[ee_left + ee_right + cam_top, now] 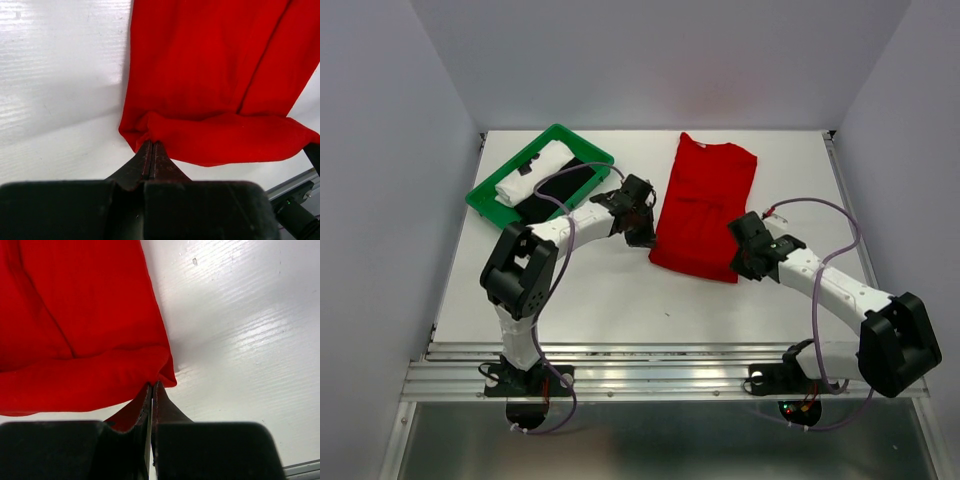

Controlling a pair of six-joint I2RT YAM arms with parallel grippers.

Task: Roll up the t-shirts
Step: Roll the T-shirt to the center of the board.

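Note:
A bright red t-shirt [705,200] lies folded into a long strip on the white table, its near end turned over into a low fold. My left gripper [645,238] is shut on the near left corner of that fold, where its tips [151,142] pinch the red cloth [210,65]. My right gripper [740,262] is shut on the near right corner; its tips [152,384] meet the red cloth [80,305]. A rolled white t-shirt [533,172] and a black t-shirt [560,188] lie in the tray.
A green plastic tray [556,129] stands at the back left of the table [610,290]. Grey walls close in the table on three sides. A metal rail [660,370] with both arm bases runs along the near edge.

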